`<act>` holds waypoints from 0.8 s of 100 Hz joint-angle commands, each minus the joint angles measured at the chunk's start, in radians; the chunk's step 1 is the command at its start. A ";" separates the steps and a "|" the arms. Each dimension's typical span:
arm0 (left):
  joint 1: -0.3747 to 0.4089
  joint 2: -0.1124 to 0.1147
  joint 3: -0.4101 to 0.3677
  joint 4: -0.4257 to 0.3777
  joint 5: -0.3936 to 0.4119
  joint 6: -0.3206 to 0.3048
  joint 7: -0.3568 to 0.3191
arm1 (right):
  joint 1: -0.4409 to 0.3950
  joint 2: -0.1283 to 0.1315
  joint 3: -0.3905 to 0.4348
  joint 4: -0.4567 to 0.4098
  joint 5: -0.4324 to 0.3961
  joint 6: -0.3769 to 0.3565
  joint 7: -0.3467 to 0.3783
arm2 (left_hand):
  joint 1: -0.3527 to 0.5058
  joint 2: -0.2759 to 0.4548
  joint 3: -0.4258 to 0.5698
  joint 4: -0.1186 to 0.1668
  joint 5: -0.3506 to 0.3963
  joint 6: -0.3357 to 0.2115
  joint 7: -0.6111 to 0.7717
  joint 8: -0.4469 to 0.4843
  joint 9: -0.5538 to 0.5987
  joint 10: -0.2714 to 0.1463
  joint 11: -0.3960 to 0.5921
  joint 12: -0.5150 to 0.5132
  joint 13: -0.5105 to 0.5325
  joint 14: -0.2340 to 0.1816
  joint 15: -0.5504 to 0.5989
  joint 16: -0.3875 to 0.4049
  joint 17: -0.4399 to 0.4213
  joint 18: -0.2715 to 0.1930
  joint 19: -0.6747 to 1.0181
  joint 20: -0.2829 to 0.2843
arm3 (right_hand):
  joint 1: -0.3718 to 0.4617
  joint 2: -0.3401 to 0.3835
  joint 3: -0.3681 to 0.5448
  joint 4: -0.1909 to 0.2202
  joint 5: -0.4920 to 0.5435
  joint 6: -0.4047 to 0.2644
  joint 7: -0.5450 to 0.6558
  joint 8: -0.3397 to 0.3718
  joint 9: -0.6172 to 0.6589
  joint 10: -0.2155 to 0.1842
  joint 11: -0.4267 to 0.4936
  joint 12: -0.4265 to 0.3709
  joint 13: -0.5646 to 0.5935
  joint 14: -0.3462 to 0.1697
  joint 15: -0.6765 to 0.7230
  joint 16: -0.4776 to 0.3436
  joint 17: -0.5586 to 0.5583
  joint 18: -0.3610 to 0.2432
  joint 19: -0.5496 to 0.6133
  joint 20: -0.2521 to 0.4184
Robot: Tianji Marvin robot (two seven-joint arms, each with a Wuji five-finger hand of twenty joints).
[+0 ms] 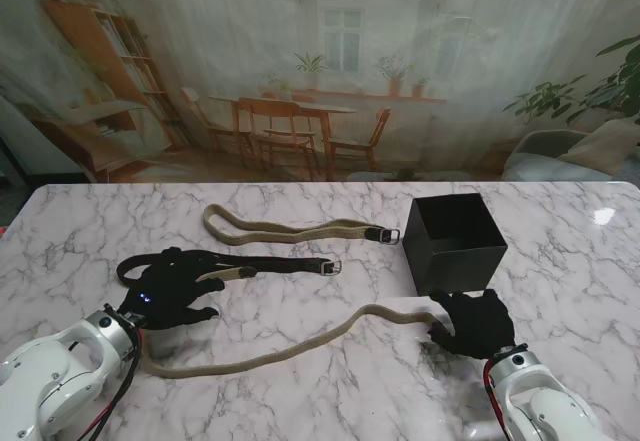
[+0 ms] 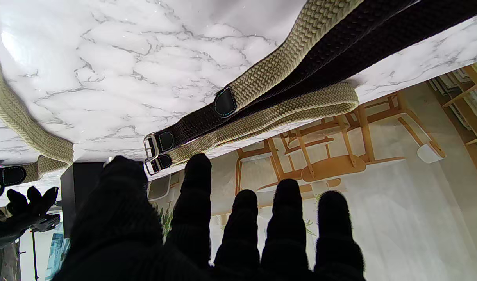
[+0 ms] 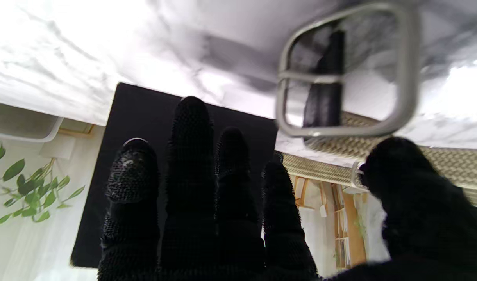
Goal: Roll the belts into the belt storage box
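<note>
The belts lie spread on the marble table (image 1: 300,381): a tan belt (image 1: 290,228) farthest from me, a dark belt (image 1: 270,264) in the middle, and a long tan belt (image 1: 270,353) nearest to me, running from beside the left arm across to the right hand (image 1: 474,323). The belt storage box (image 1: 455,244), black and open-topped, stands just beyond the right hand. The step in hand is judged to be the start of a roll at the buckle end of the long tan belt. In the right wrist view the buckle (image 3: 345,70) is seen close over the spread fingers (image 3: 189,156), with the thumb beside the webbing; whether the buckle is actually pinched cannot be told. For a tidy roll, the buckle end would best be gripped firmly and turned over on itself, the coil kept tight and flat so that it fits the box. The left hand (image 1: 170,286) hovers with fingers spread, above the looped end of the dark belt, gripping nothing visibly; it could be used to steady the trailing length while the coil is wound.
</note>
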State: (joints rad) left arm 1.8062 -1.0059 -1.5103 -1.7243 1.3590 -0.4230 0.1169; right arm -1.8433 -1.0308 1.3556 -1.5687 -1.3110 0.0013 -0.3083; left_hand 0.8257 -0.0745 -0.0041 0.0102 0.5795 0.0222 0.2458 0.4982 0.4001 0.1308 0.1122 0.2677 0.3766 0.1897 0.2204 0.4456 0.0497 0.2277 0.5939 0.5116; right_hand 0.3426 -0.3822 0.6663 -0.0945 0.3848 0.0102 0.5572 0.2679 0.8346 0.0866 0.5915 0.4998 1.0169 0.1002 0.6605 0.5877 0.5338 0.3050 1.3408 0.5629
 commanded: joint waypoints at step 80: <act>-0.009 -0.001 0.019 0.006 -0.010 0.003 -0.031 | 0.059 -0.025 -0.092 0.029 0.185 0.050 0.114 | 0.026 0.042 -0.019 -0.021 0.020 0.021 0.010 0.006 -0.018 0.024 -0.020 0.008 0.014 0.008 -0.017 0.009 -0.012 0.034 -0.001 0.009 | 0.450 -0.021 0.372 -0.006 0.181 -0.327 0.200 -0.001 0.403 0.068 0.084 -0.011 0.300 -0.074 0.527 0.044 0.530 0.028 0.226 -0.136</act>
State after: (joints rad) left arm 1.7939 -1.0057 -1.4952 -1.7168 1.3503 -0.4229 0.1028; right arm -1.7814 -1.0571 1.2699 -1.5472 -1.1332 0.0506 -0.1889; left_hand 0.8257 -0.0744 -0.0041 0.0102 0.5795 0.0225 0.2461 0.4982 0.4000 0.1308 0.1121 0.2677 0.3766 0.1897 0.2204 0.4456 0.0497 0.2277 0.5939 0.5116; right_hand 0.7210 -0.4413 1.0084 -0.1068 0.4574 -0.2893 0.7263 0.2475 1.2288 0.1373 0.6831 0.4852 1.2979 0.0582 1.1575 0.6372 1.0367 0.2961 1.5296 0.4481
